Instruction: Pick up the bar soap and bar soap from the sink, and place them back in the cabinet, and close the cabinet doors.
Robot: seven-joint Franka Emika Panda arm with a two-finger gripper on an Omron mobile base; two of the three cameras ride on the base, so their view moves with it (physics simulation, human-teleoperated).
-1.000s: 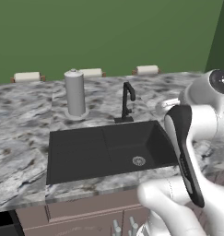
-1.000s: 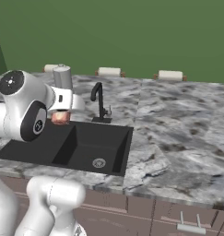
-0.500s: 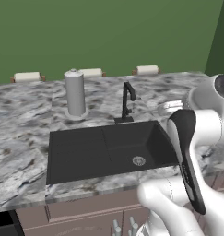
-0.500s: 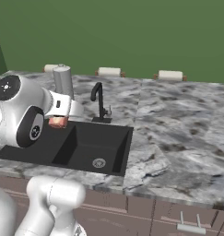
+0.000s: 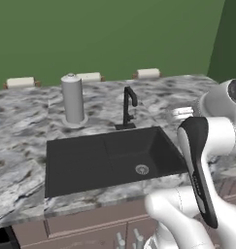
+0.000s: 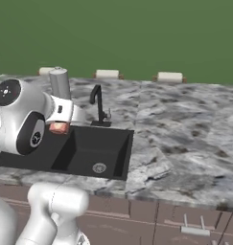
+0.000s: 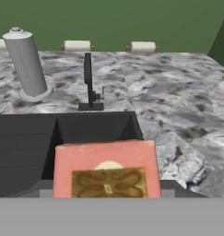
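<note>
Arm raised over the counter with a bar soap point(image 7: 106, 169) pinched in the gripper point(image 6: 60, 127), held above the near right part of the sink point(image 5: 90, 160); the fingers show on either side of the bar. The basin looks bare apart from its drain point(image 5: 142, 169), black faucet point(image 5: 129, 108) at the back rim. Grey canister point(image 5: 73, 98) stands on the marble left of the faucet, three white rolls point(image 5: 148, 73) along the green wall

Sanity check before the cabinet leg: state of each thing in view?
bar soap: lifted above the sink, close against the hand camera; the gripper holding it is visible
sink: basin bare, no second bar in it
faucet: upright, no water running
grey canister: upright on the counter behind the sink
three white rolls: lying along the wall
</note>
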